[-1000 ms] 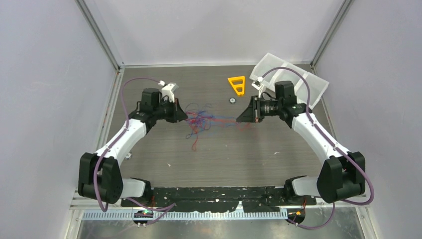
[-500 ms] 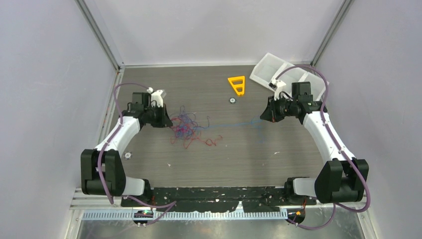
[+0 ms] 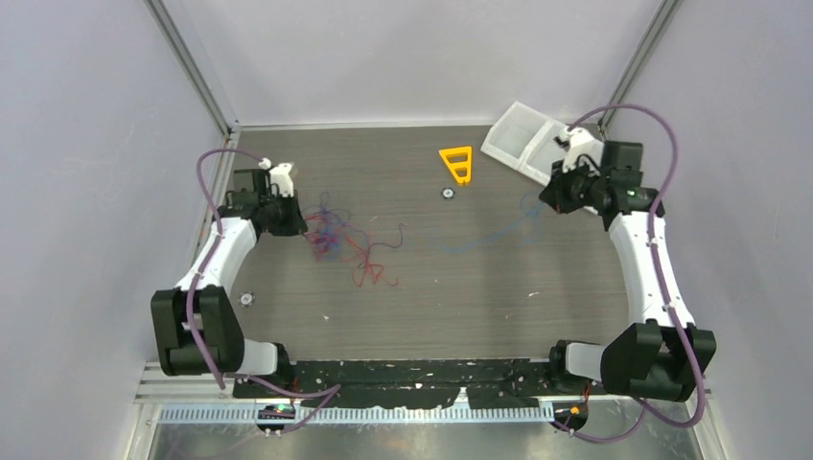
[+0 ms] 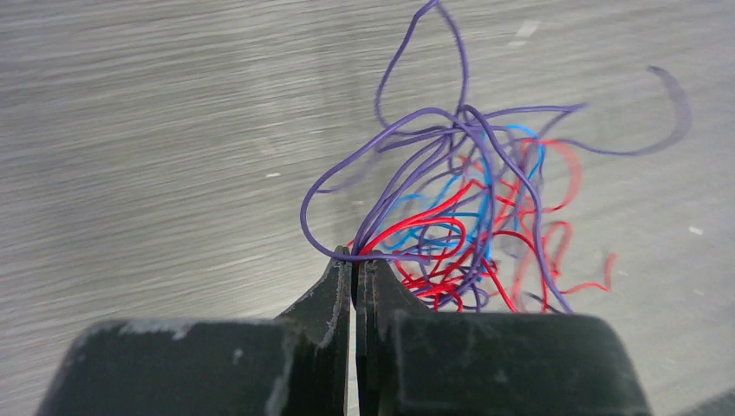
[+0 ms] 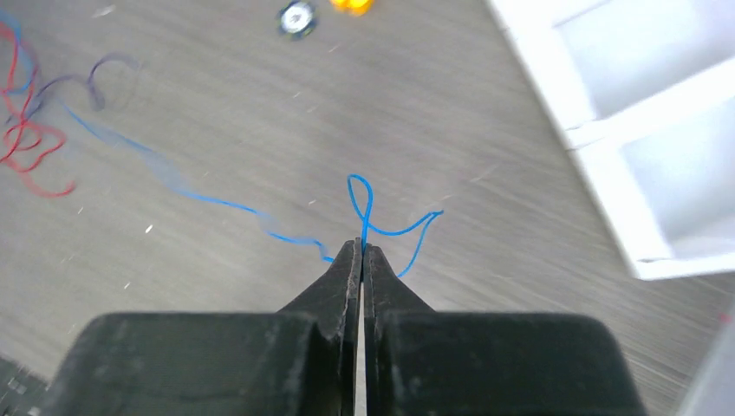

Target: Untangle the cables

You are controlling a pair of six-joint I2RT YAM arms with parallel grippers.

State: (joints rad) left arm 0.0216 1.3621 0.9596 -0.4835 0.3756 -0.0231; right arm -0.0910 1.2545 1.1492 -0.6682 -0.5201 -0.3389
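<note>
The cables are thin red, blue and purple wires. A clump of them [image 3: 331, 235] lies at the left of the table, with red loops trailing to its right. My left gripper [image 3: 299, 222] is shut on the purple and red wires of that clump [image 4: 451, 208], its tips [image 4: 356, 256] pinching them. My right gripper [image 3: 546, 198] is at the far right and is shut on one blue cable [image 5: 368, 217]. That blue cable [image 3: 489, 233] runs loose across the table away from the clump.
An orange plastic triangle [image 3: 457, 163] and a small round disc [image 3: 447, 193] lie at the back middle. A white compartment tray [image 3: 522, 144] sits at the back right, close behind my right gripper, and shows in the right wrist view [image 5: 641, 130]. Grey walls enclose the table.
Both arms have pulled apart: the left gripper moved left with the clump, the right moved right and back with the blue cable, which has come out of the clump.
</note>
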